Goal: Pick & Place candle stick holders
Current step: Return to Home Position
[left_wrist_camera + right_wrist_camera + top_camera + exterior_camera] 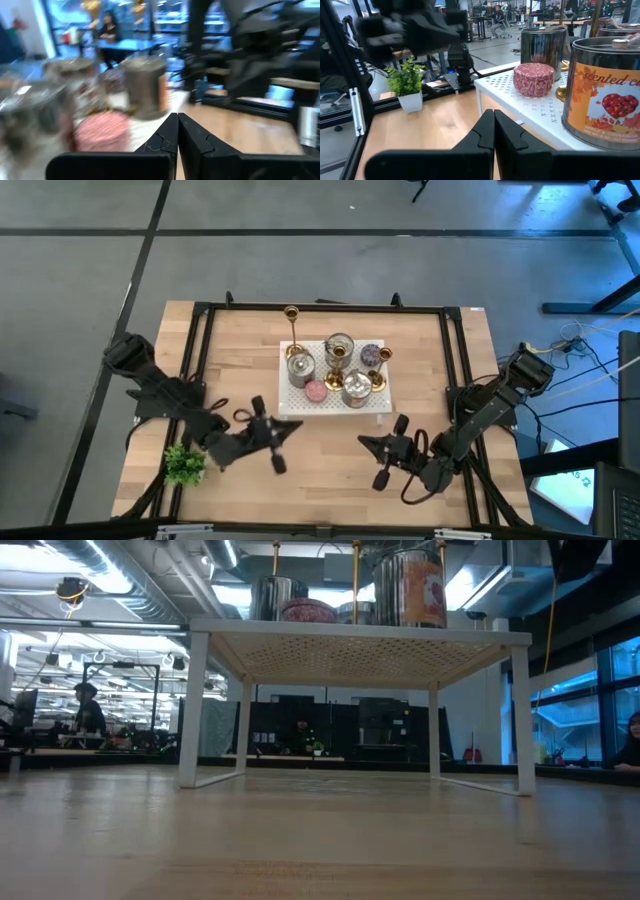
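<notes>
From above, the candle stick holders [337,366] stand on the white shelf [296,404] at mid-table, the tallest [292,322] at its far left corner, among silver tins [300,368]. The left gripper [295,428] and right gripper [365,444] hover off the shelf's near edge. At table height, thin gold stems, tins and a pink candle show above the shelf top. Each wrist view shows its fingers pressed together, holding nothing. The holders look stiff, light, slick and tippy, so a mid-stem pinch seems best.
</notes>
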